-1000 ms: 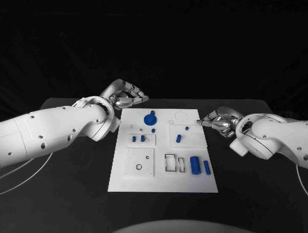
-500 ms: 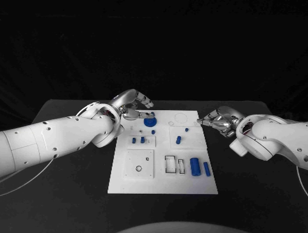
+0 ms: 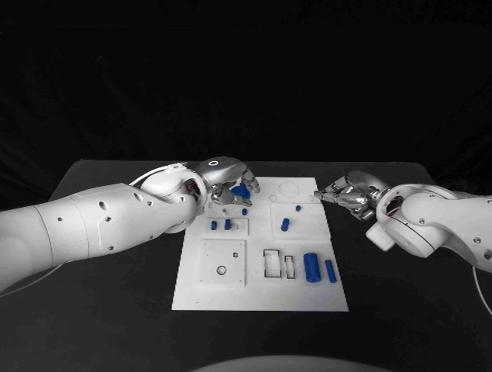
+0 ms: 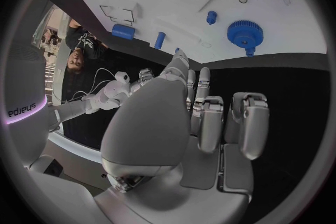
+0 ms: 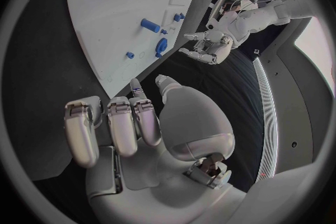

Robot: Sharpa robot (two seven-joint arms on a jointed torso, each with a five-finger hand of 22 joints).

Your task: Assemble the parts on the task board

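Black cloth covers the table [image 3: 111, 310], and darkness closes the room behind it. At centre lies the white task board [image 3: 259, 291]. Blue parts sit on it: a gear [image 4: 243, 33] toward twelve o'clock, small pegs [image 3: 285, 222] mid-board, two cylinders [image 3: 311, 265] toward five. Over the gear hangs the left hand [image 3: 225, 182], fingers curled, holding nothing. At the board's two o'clock corner rests the right hand [image 3: 352, 191], curled and empty too.

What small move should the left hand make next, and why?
Probably lower the left hand onto the blue gear and close on it: the hand hangs over that far corner of the task board, fingers apart, holding nothing, while the right hand waits at the board's edge.
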